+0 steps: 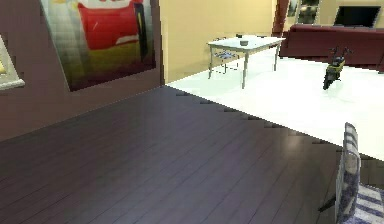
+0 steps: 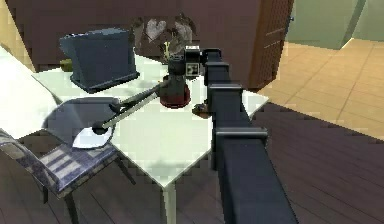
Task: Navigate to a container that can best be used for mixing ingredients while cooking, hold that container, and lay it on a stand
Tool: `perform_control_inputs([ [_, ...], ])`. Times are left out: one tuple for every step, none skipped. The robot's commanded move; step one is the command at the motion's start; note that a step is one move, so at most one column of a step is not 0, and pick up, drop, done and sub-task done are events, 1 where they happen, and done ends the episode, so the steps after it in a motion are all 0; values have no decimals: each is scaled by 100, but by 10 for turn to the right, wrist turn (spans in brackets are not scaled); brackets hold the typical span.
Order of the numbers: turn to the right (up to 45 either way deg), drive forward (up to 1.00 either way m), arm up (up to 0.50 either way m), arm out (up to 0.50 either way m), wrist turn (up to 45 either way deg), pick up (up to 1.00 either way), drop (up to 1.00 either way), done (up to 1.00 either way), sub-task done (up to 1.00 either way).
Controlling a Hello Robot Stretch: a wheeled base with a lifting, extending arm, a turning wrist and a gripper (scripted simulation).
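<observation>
With the gripper [image 2: 178, 78] at the grey bowl over the chair, its hold impossible to tell, a misjudged lift might have snagged the table beside it.

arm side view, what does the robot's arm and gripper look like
The arm is a dark, near-black square bar built of boxy nested segments with stepped edges. At its far end sit small white squares with black marks, and beside them the gripper, a dark blocky body.
</observation>
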Motion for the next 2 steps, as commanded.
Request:
perform_control_inputs([
  [0,0,0,0,-420,0,0,0,0],
  [0,0,0,-36,0,0,0,0,0],
])
